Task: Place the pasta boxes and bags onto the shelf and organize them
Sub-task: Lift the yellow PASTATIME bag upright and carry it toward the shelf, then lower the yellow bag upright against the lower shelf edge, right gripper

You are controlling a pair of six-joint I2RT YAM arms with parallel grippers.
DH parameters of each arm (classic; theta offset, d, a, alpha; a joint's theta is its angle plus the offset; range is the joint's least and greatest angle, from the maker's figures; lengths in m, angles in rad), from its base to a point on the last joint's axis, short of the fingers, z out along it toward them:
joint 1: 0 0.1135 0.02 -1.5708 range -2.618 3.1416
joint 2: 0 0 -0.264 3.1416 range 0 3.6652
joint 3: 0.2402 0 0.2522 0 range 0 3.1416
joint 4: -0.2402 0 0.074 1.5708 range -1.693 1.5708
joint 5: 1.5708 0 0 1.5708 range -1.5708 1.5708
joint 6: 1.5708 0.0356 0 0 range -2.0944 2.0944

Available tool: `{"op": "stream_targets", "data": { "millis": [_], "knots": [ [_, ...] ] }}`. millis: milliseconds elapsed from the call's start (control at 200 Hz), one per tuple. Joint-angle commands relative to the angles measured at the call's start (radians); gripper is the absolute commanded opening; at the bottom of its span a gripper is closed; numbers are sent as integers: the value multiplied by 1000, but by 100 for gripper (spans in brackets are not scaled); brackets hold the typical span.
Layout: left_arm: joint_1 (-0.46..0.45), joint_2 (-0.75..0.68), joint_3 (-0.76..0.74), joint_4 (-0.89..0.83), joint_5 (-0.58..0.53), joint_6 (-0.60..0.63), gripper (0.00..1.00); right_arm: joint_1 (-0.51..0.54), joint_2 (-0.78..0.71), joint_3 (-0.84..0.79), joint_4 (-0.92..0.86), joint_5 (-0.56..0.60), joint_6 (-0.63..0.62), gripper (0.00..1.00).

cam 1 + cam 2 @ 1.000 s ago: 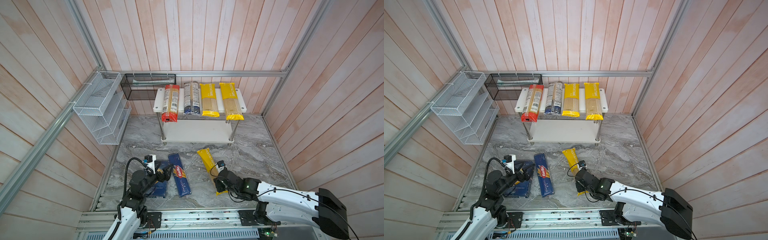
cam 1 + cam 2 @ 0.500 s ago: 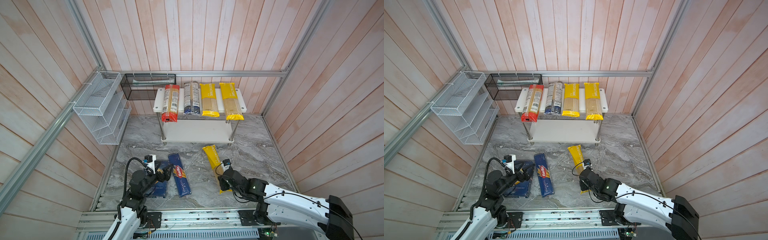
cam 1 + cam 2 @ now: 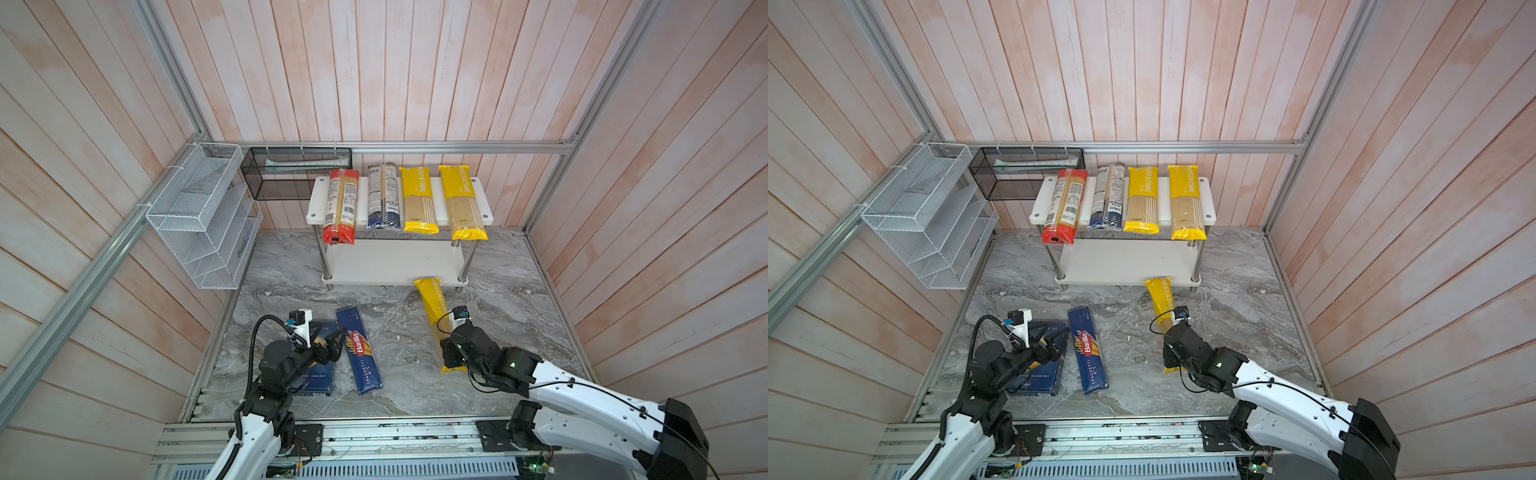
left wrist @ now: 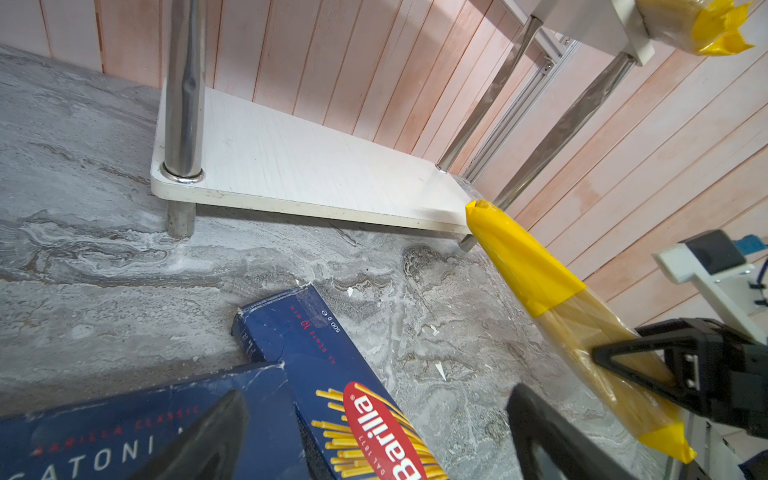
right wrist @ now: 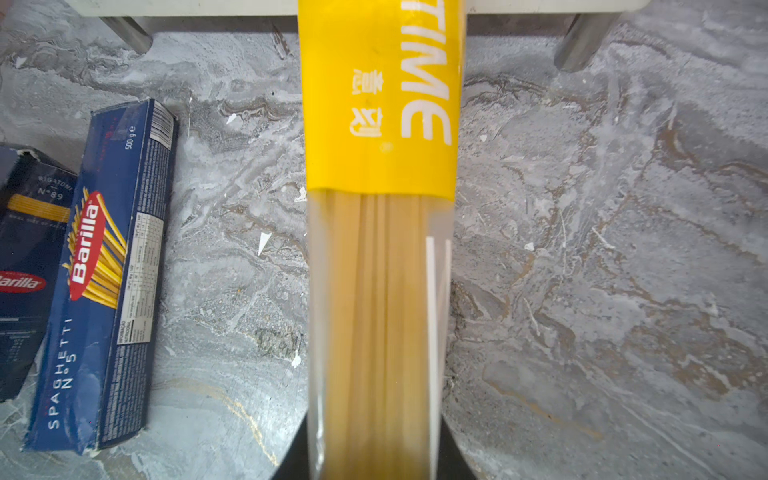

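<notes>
My right arm stretches low and forward, right gripper (image 3: pixel 446 355) clamped on the yellow bag (image 3: pixel 432 297). My left arm sits folded near its base, left gripper (image 4: pixel 380 399) spread wide, apparently touching nothing.

Counted three yellow plastic spaghetti bags (image 3: pixel 417 199) (image 3: pixel 462 201) (image 3: pixel 433 301), one red-ended clear bag (image 3: pixel 341 203), one blue-ended clear bag (image 3: pixel 384 195), two dark-blue cardboard boxes (image 3: pixel 359 353) (image 3: pixel 322 384).

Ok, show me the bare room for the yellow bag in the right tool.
Lower board is bare between its chrome posts. Top board is crowded: four bags, thin gaps only. Marble between Spaghetti box and held bag is open.
</notes>
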Motion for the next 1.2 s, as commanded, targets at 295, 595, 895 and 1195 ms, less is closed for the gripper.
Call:
{"op": "stream_targets", "data": {
  "millis": [295, 595, 895, 1195],
  "knots": [
    [-4, -1, 1, 20, 11, 25, 100, -108, 47, 145, 110, -19, -78, 17],
    [-5, -2, 2, 22, 13, 25, 100, -188, 117, 225, 130, -7, -103, 17],
    [-5, -1, 1, 25, 15, 26, 100, -231, 212, 292, 146, -12, -134, 17],
    [-5, -6, -3, 38, 46, 32, 100, -281, 276, 319, 245, -29, -160, 16]
  ]
}}
